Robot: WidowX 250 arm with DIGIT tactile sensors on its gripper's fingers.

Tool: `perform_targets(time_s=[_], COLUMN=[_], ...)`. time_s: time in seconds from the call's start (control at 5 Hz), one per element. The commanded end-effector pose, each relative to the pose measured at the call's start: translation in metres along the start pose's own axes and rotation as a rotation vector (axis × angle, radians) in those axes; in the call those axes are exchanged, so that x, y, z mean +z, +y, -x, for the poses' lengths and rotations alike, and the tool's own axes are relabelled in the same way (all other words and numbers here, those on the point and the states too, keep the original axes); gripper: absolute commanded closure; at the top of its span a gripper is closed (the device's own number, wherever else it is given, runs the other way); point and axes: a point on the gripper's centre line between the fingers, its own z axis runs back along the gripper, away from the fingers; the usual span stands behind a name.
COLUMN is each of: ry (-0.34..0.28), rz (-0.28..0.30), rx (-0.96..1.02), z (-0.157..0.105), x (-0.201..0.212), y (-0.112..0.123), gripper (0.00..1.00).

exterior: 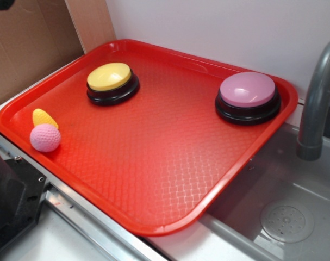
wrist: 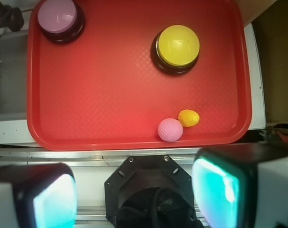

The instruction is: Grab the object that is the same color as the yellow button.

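Observation:
The small yellow-orange egg-shaped object (exterior: 44, 118) (wrist: 188, 118) lies at the near left edge of the red tray (exterior: 154, 163) (wrist: 110, 95), touching a pink textured ball (exterior: 45, 137) (wrist: 170, 129). The yellow button (exterior: 112, 81) (wrist: 177, 47) on its black base stands further in on the tray. My gripper (wrist: 136, 192) hangs high above, off the tray's edge and over the robot base, open with nothing between its fingers. It does not appear in the exterior view.
A pink-purple button (exterior: 247, 97) (wrist: 60, 19) on a black base stands on the tray's other side. A grey sink (exterior: 284, 217) with a faucet (exterior: 317, 103) lies beside the tray. Cardboard (exterior: 29, 38) stands behind it. The black robot base (wrist: 151, 194) sits below my gripper.

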Motion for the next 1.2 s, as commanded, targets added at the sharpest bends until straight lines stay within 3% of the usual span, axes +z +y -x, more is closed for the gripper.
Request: perform_targets(time_s=[0.0, 0.2, 0.4, 0.8, 1.0], ry=[0.0, -0.039, -0.027, -0.031, -0.022], rz=[0.0, 0.014, 0.041, -0.042, -0.076], rx=[0.0, 0.136, 0.21, 0.496, 0.558], z=[0.0, -0.003, -0.008, -0.011, -0.011], x=[0.0, -0.007, -0.026, -0.085, -0.102], y=[0.0, 0.022, 0.039, 0.085, 0.095], gripper=[0.0, 0.0, 0.0, 0.0, 0.0])
